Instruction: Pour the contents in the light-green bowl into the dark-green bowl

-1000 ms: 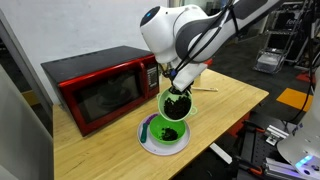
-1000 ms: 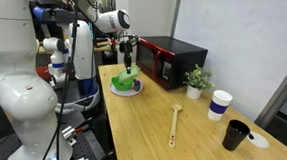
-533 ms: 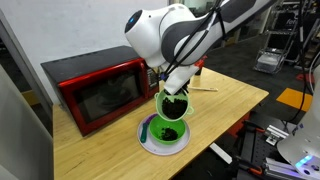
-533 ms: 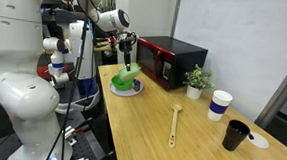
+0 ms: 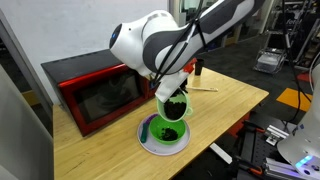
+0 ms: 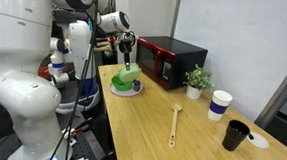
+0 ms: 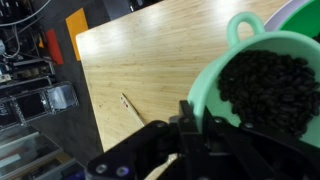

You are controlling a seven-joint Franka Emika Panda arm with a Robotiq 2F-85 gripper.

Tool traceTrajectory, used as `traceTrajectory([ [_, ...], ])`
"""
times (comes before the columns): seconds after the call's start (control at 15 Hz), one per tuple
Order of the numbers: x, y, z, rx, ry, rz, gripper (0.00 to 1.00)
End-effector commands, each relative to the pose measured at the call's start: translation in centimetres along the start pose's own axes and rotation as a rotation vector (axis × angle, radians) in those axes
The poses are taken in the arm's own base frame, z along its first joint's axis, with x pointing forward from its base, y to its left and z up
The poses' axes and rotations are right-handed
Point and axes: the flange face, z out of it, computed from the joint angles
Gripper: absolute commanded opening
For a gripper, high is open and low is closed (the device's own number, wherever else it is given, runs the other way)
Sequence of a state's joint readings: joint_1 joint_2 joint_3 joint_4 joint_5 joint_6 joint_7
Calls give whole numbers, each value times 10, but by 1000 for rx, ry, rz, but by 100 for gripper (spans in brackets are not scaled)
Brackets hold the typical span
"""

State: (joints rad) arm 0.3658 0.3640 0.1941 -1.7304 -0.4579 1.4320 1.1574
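Note:
My gripper [image 5: 171, 84] is shut on the rim of the light-green bowl [image 5: 174, 104] and holds it tilted just above the dark-green bowl [image 5: 165, 135], which sits on the wooden table in front of the microwave. In the wrist view the fingers [image 7: 197, 120] pinch the pale bowl's wall [image 7: 215, 85], and the dark clumpy contents [image 7: 268, 88] still fill it. In an exterior view some dark contents [image 5: 167, 131] lie in the dark-green bowl. In an exterior view the gripper [image 6: 128, 51] holds the pale bowl [image 6: 130, 71] over the white-ringed bowl [image 6: 126, 87].
A red microwave [image 5: 95, 86] stands behind the bowls. A wooden spoon [image 6: 174, 124], a potted plant [image 6: 194, 81], a white cup [image 6: 219, 105] and a black cup [image 6: 236, 135] are farther along the table.
The arm's upper body has swung over to the left above the bowls. The light-green bowl has tilted a little more over the dark-green bowl.

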Motion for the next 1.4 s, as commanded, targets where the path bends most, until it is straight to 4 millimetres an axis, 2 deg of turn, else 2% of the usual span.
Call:
traceTrajectory([
  [0.0,4,-15,-5,-95,-13,30,3],
  [0.53,-3,-41,-9,-230,-37,36,3],
  [1.33,8,-64,-7,-420,-94,62,3],
])
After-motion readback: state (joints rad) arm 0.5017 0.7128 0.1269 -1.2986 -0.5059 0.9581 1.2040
